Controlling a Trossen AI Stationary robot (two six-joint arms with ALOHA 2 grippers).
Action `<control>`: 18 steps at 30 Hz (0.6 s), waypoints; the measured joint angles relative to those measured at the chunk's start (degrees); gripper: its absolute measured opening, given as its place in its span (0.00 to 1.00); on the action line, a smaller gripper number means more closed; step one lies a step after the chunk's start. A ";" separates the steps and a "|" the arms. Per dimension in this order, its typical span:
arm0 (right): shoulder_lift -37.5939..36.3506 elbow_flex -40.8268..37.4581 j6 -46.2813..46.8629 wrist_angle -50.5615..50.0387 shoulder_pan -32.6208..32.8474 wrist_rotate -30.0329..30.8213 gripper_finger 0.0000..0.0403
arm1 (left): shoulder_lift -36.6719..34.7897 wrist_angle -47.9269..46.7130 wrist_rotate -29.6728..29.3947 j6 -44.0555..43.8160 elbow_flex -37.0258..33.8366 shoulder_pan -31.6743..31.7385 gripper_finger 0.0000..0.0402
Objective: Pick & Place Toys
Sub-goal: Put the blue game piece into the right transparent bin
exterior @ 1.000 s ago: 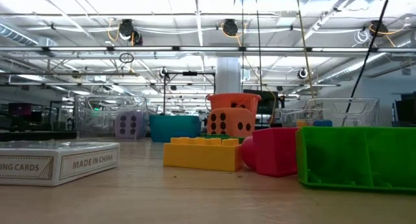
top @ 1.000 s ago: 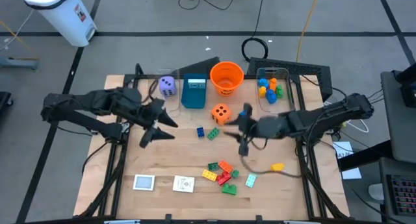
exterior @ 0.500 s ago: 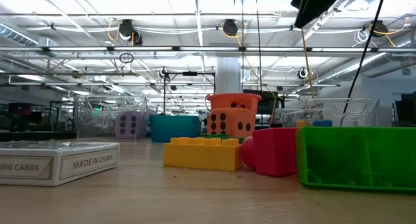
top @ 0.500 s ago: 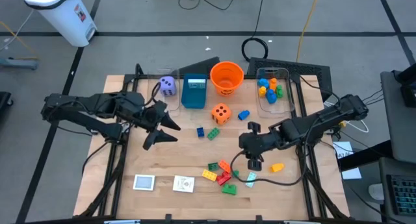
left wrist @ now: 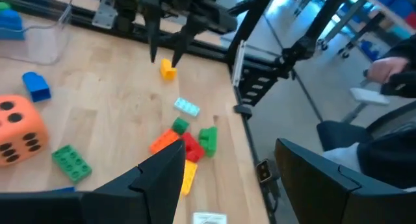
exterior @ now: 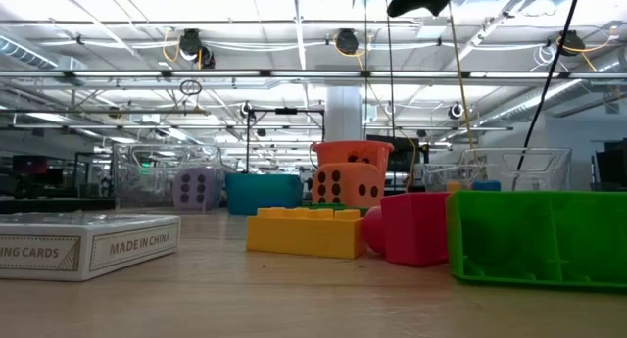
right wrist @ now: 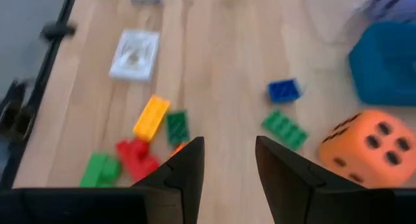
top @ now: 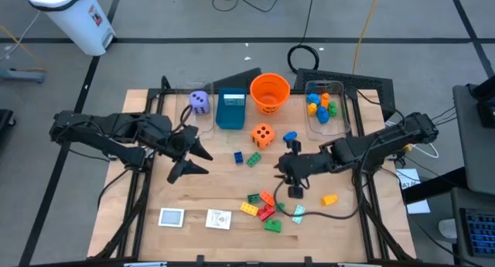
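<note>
Right gripper (top: 291,182): centre-right of high view, fingers apart, empty, above brick cluster (top: 263,209) — presumably lining up pick. Left gripper (top: 193,157): centre-left, spread, empty, waiting.

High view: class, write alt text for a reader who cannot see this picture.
Two dark robot arms reach over a wooden table scattered with toys, the left tool and right tool both open and holding nothing. A pile of coloured bricks lies near the front edge beside two white cards; an orange die sits before an orange bucket.
</note>
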 joint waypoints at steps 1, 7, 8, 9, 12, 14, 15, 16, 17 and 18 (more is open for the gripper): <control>0.00 0.00 0.25 0.82 -0.65 -0.11 0.32 | 0.00 -0.59 -0.77 0.46 0.00 0.00 0.61; 0.00 0.00 0.66 7.90 -3.06 -5.13 0.33 | 0.00 -3.43 -3.62 1.87 0.00 0.00 0.61; 0.00 0.00 0.04 9.36 -3.20 -6.11 0.33 | 0.00 -3.39 -3.66 2.23 0.00 0.00 0.61; 0.00 0.00 -0.17 10.44 -3.30 -6.53 0.34 | 0.00 -3.39 -3.66 2.63 0.00 0.00 0.61; 0.00 0.00 -2.15 12.08 -3.32 -7.37 0.37 | 0.00 -3.39 -4.19 3.88 0.00 0.02 0.61; 0.00 -0.02 -3.65 12.09 -3.32 -8.05 0.40 | 0.00 -3.39 -5.27 4.22 0.00 0.02 0.61; 0.00 -0.03 -4.28 12.05 -3.32 -8.05 0.41 | 0.00 -3.37 -5.72 4.26 0.00 0.07 0.61; 0.00 -0.04 -4.83 12.01 -3.32 -8.00 0.43 | 0.00 -3.37 -6.18 4.22 0.00 0.07 0.61; 0.00 -0.04 -5.25 11.80 -3.32 -7.98 0.44 | 0.00 -3.36 -6.52 3.96 0.00 0.07 0.61; 0.02 -0.04 -5.71 11.33 -3.32 -7.95 0.45 | 0.00 -3.32 -6.86 3.64 0.00 0.07 0.61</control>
